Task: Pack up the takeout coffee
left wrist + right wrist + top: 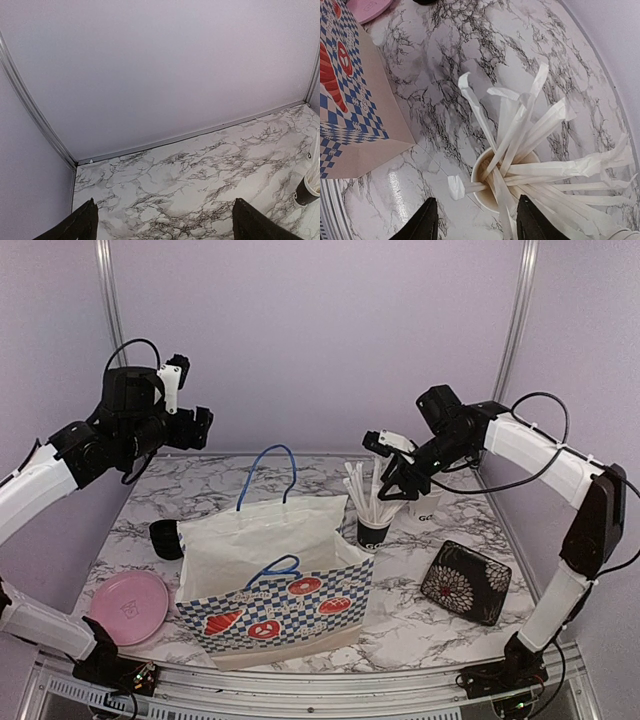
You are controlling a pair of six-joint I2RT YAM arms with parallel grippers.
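1. Marble table (420, 632) is carrying one coffee cup (428, 512) at right rear, just beside the straw cup (373, 531) and outside the bag (275, 585).
2. Packing is looking unfinished. Bag contents are hidden, and no carrier is showing.
3. Right gripper (392, 480) is hovering over the straw cup, jaws partly apart, gripping nothing visible.
4. Left gripper (200, 428) is hanging high, jaws wide, empty.
5. Lilac walls (320, 340) are enclosing the table.

Soft, even light filled all three views, and the bag (275, 580) threw only a faint shadow. In the right wrist view a pale glare lay on the table (395, 192) just beside the bag, and the straws (535, 150) past it looked slightly soft.
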